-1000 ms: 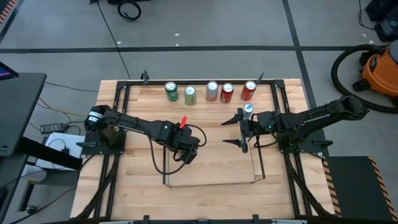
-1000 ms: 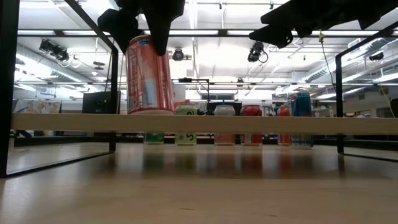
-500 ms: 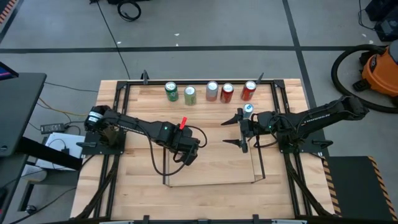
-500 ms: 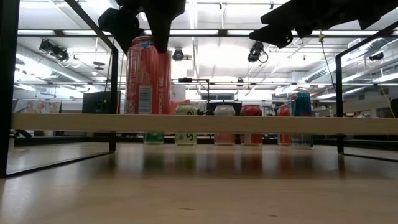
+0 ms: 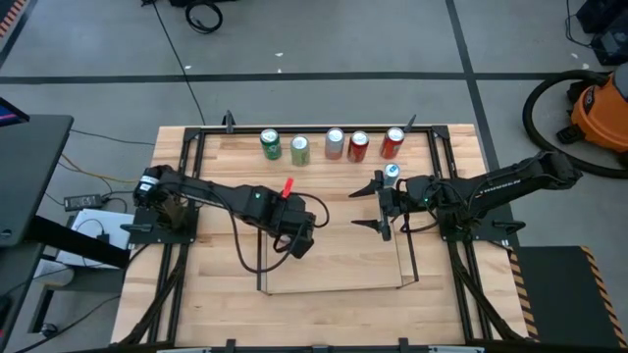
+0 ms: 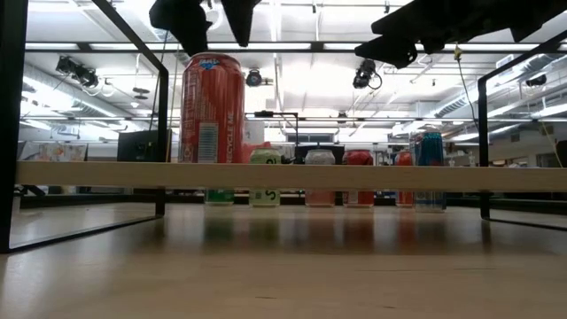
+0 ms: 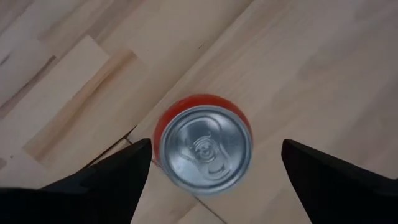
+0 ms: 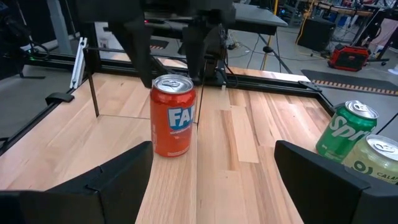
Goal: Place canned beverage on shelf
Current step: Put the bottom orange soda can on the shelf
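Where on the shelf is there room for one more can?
The shelf holds only the orange can, at its left end under the open left gripper. All the pale floor from that can to the right rail, where the open right gripper waits, is bare. The back row is crowded, with five cans close together and a blue can just in front.

Bright, even overhead light fills the room. In the low view, ceiling lights [image 6: 292, 46] glare and leave the arms as dark silhouettes. The left wrist view is softly blurred, with the can [image 7: 205, 146] out of focus.
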Tool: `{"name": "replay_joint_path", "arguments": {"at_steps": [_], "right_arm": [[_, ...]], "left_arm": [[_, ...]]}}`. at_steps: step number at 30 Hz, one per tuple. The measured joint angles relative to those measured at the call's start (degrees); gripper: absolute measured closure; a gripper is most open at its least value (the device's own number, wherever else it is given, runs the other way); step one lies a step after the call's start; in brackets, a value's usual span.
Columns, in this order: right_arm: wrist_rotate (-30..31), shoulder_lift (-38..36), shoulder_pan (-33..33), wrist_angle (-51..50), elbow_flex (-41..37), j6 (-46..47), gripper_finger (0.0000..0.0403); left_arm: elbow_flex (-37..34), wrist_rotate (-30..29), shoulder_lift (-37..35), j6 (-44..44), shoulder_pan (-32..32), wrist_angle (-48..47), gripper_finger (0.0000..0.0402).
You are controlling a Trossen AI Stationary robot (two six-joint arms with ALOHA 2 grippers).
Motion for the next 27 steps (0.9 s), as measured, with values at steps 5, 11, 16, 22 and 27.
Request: {"name": "replay_joint_path", "arguments": {"at_steps": [5, 11, 16, 22, 27], "right_arm": [[0.0, 0.0, 0.0, -0.1, 0.0, 0.0, 0.0056], [0.0, 0.0, 0.0, -0.5, 0.0, 0.0, 0.0056], [0.0, 0.0, 0.0, -1.3, 0.0, 0.6, 0.0056], [0.3, 0.0, 0.0, -1.6, 0.0, -0.3, 0.0056], [2.7, 0.0, -0.6, -2.8, 0.0, -1.5, 0.0056]], "left_arm": [[2.8, -0.6, 0.0, 2.7, 0.4, -1.3, 0.0033], [3.8, -0.3, 0.0, 24.6, -1.1, 5.4, 0.0033], [3.8, -0.4, 0.0, 45.2, -2.6, 5.9, 0.0033], [3.8, 1.3, 0.0, 42.0, 0.1, 5.9, 0.0033], [3.8, 3.1, 0.2, 43.7, 2.2, 5.4, 0.0047]]}}
